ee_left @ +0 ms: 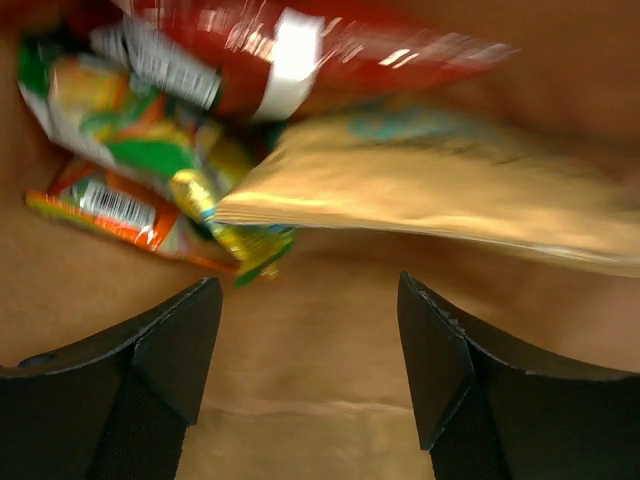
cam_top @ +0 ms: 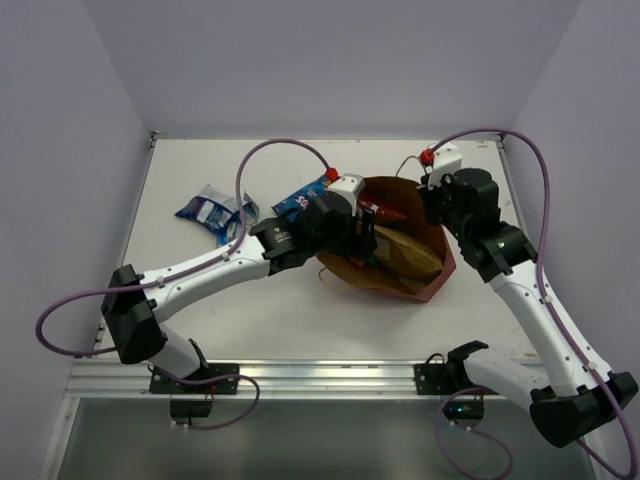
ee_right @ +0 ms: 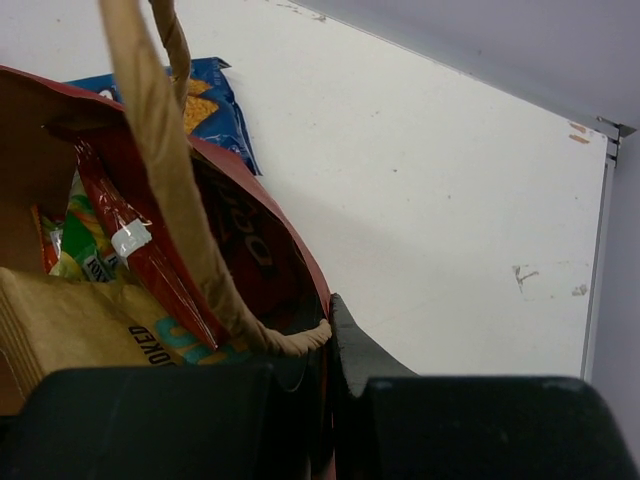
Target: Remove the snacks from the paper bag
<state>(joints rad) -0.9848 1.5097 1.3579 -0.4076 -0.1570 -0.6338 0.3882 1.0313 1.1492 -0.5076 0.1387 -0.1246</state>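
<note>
The brick-red paper bag (cam_top: 432, 272) lies open in the middle of the table. My left gripper (cam_top: 366, 240) reaches into its mouth, jaws open and empty (ee_left: 310, 340) over the tan inner wall (ee_left: 310, 410). Just ahead lie a red chip bag (ee_left: 300, 45), a yellow-green packet (ee_left: 150, 125), a red-yellow packet (ee_left: 105, 205) and the larger tan-teal bag (ee_left: 430, 190). My right gripper (cam_top: 433, 204) is shut on the bag's rim (ee_right: 325, 340) beside a loop handle (ee_right: 160, 150). A blue chip bag (cam_top: 303, 197) and a blue-white packet (cam_top: 213, 212) lie on the table outside.
The white table (cam_top: 300, 320) is enclosed by lilac walls at the back and sides. A metal rail (cam_top: 300, 375) runs along the near edge by the arm bases. Purple cables loop over both arms.
</note>
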